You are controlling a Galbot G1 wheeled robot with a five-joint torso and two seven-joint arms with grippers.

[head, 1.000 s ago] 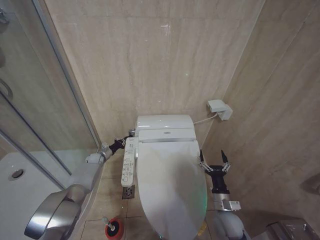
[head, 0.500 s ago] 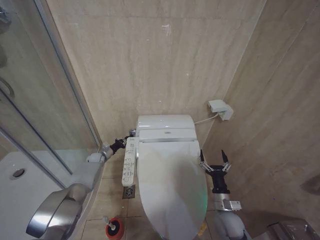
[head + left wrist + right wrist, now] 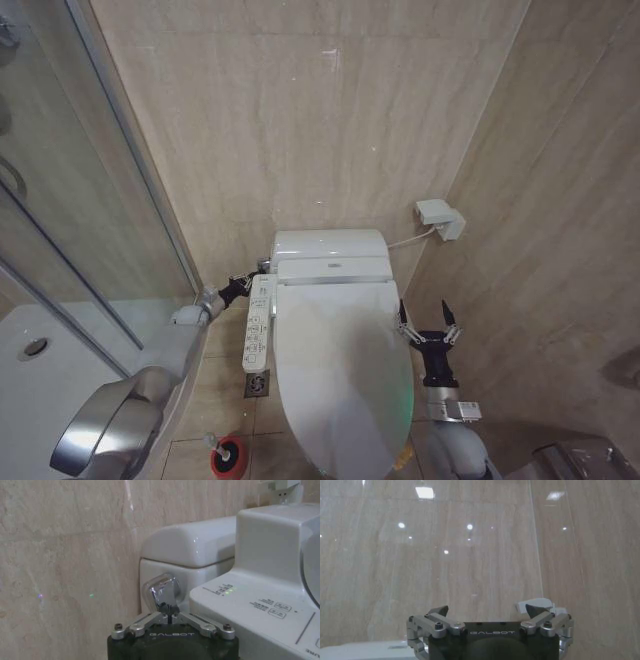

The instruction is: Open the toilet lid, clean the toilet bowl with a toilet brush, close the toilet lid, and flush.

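Now | toilet lid (image 3: 340, 370) down, only flush left | left gripper (image 3: 170, 615) pinched closed at flush lever (image 3: 161, 594) beside tank | right gripper (image 3: 427, 325) spread wide, empty, beside lid

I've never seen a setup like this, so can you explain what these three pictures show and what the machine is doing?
This is a two-armed wheeled robot in a bathroom. The head view looks down on a toilet whose lid is closed. The other two pictures come from cameras on each wrist. The left gripper, shut, has its tips at the chrome flush lever on the tank's side. The right gripper is open, holds nothing, and sits beside the lid, facing the wall. The brush stands in its red holder on the floor.
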